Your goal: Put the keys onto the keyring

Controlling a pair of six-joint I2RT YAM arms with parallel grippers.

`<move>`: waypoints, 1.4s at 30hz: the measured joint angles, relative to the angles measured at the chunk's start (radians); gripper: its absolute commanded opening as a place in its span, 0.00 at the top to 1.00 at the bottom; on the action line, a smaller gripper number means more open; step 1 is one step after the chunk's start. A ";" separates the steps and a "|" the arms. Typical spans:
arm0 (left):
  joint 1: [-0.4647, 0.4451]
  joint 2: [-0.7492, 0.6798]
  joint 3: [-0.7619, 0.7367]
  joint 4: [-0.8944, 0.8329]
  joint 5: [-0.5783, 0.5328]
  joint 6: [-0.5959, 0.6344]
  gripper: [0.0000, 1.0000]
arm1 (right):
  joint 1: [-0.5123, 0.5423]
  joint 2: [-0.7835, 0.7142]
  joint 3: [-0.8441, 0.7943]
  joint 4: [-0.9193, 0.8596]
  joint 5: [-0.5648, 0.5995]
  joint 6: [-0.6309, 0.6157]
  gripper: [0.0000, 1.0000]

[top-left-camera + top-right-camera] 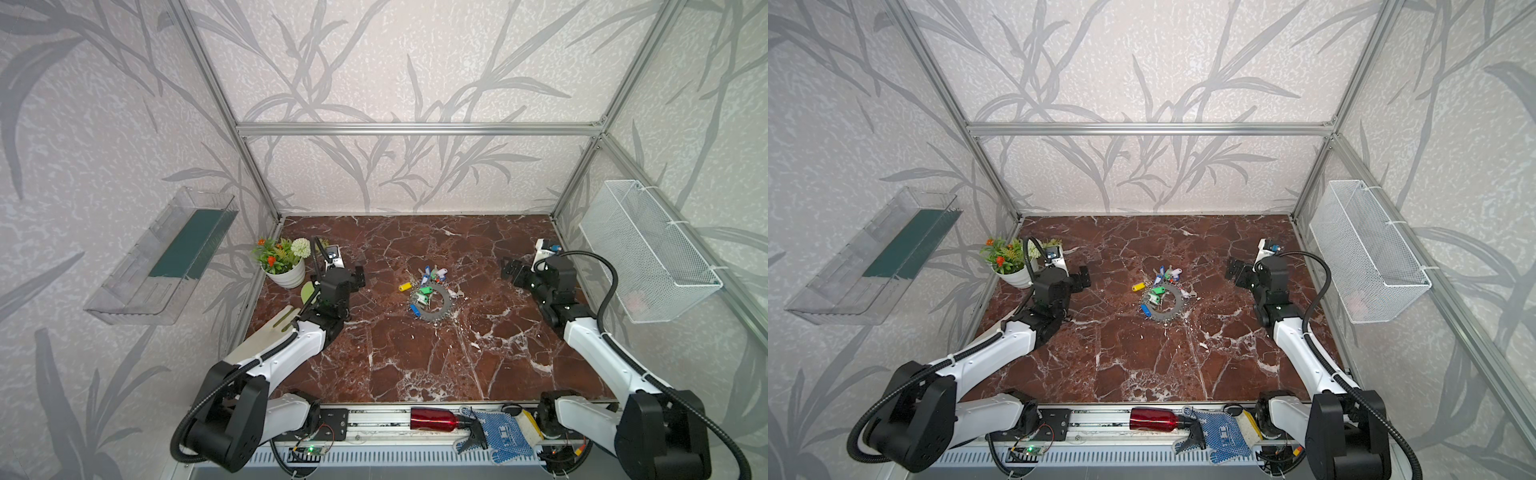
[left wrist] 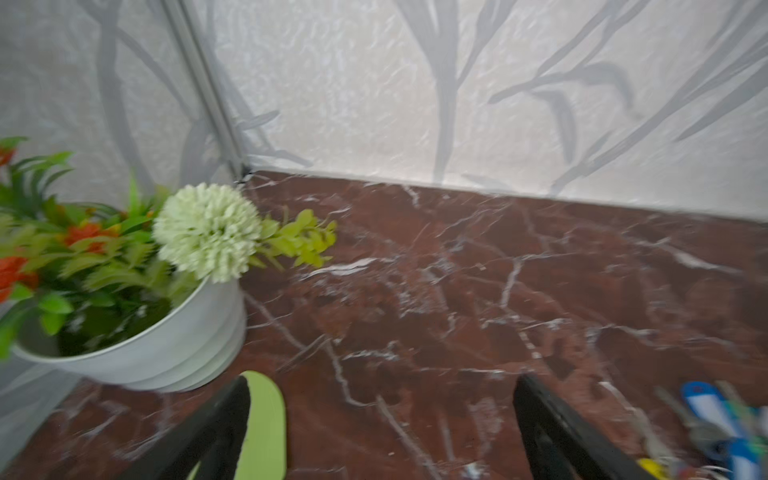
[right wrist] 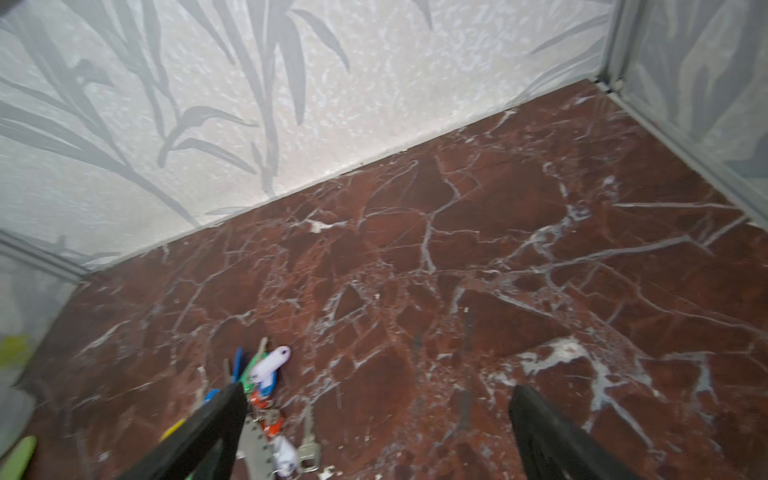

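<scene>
Left wrist view: the keys [image 2: 706,405] are blurred and cut off at the frame's edge. Right wrist view: the right gripper [image 3: 378,392] hides most of the keyring [image 3: 254,446].

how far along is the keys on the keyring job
Maybe done: green- and blue-tagged keys lie over the rim of the keyring; whether they are clipped is too small to tell. In hand: nothing; left gripper and right gripper stand open, empty, off to the sides. Left: the yellow-tagged key lies apart on the table, and a cluster of keys sits beyond the ring.
</scene>
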 measured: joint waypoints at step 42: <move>0.259 0.256 -0.179 0.457 0.036 0.140 0.01 | -0.015 0.481 -0.346 0.982 0.084 -0.320 0.01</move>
